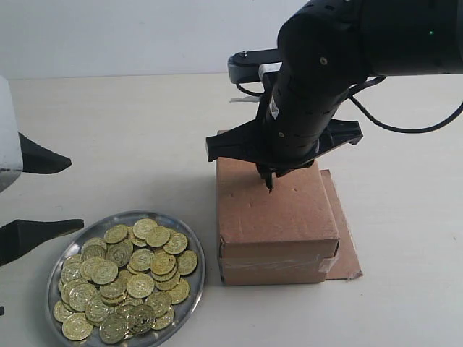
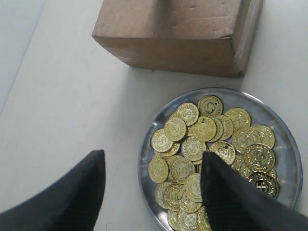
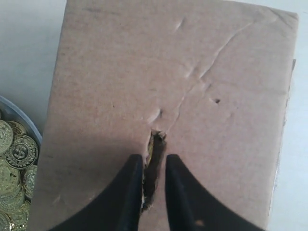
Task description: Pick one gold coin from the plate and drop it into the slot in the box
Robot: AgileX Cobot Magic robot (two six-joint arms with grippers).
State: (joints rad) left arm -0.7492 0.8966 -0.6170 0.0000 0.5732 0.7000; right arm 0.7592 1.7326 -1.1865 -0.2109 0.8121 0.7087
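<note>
Outside camera first: the right gripper (image 1: 269,182) is down on the box (image 1: 278,217), its tip on the top face near the middle. The box sits on a flat cardboard sheet (image 1: 348,246), just beside the plate (image 1: 198,282); the gold coins (image 1: 141,260) lie heaped on that plate. The left gripper (image 1: 72,195) hangs at the plate's left edge, fingers spread wide, nothing between them.

Left wrist camera: the left gripper (image 2: 153,156) shows those same wide jaws; one finger is over bare table (image 2: 72,96), the other over the heap. The gold coins (image 2: 204,130) fill the plate (image 2: 279,126), and the box (image 2: 178,45) stands just beyond.

Right wrist camera: the right gripper (image 3: 154,159) has its fingertips a little apart, straddling the box slot (image 3: 151,168) in the dented box (image 3: 120,72); the slit runs straight through the gap. The jaws are released and clamp nothing I can see. A thin yellowish sliver lines one edge of the slit; I cannot tell if it is a coin. The plate (image 3: 24,120) and a few gold coins (image 3: 21,151) peek in, well clear of these jaws.
</note>
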